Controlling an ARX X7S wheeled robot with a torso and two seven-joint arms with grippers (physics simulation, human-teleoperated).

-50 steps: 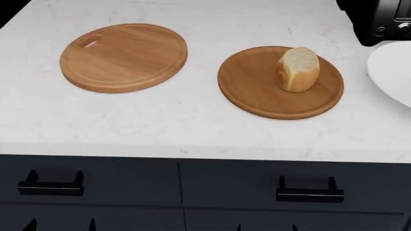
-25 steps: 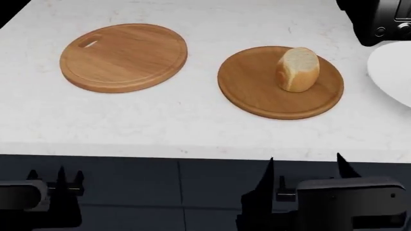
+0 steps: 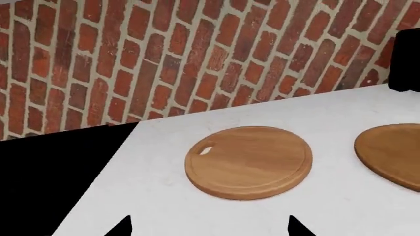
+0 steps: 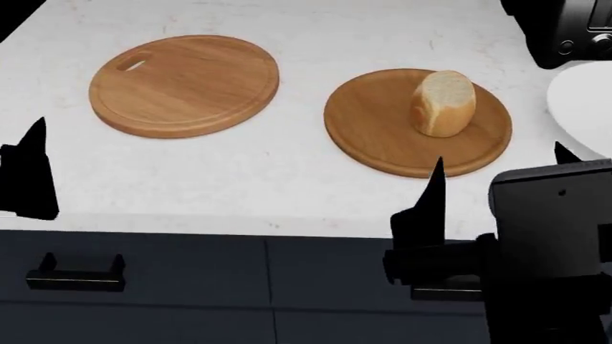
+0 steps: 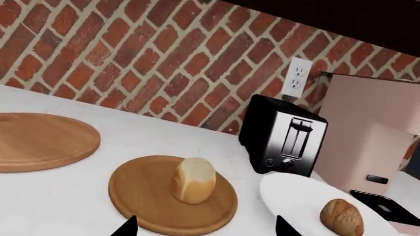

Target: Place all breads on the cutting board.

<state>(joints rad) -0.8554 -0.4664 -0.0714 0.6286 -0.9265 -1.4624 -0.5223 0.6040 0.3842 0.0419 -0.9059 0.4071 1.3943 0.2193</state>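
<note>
The round cutting board (image 4: 182, 84) with its handle hole lies bare at the counter's left; it also shows in the left wrist view (image 3: 248, 161). The pale cream loaf chunk (image 4: 443, 102) stands on a rimmed wooden plate (image 4: 383, 136). The dark-brown roll (image 5: 341, 218) lies on a white plate (image 5: 292, 194), seen only in the right wrist view. My left gripper (image 3: 208, 221) is open and empty, over the counter's front left, short of the board. My right gripper (image 4: 499, 152) is open and empty, in front of the wooden plate and the loaf (image 5: 194, 180).
A black and silver toaster (image 5: 285, 142) stands at the back right by the brick wall, with a pink appliance (image 5: 367, 142) beside it. The white plate (image 4: 585, 107) reaches the head view's right edge. Dark drawers (image 4: 191, 272) run below the counter's front edge.
Both arms have risen from below the counter front. The right gripper now reaches the wooden plate's near rim, the left shows at the left edge. The bread and boards have not moved.
</note>
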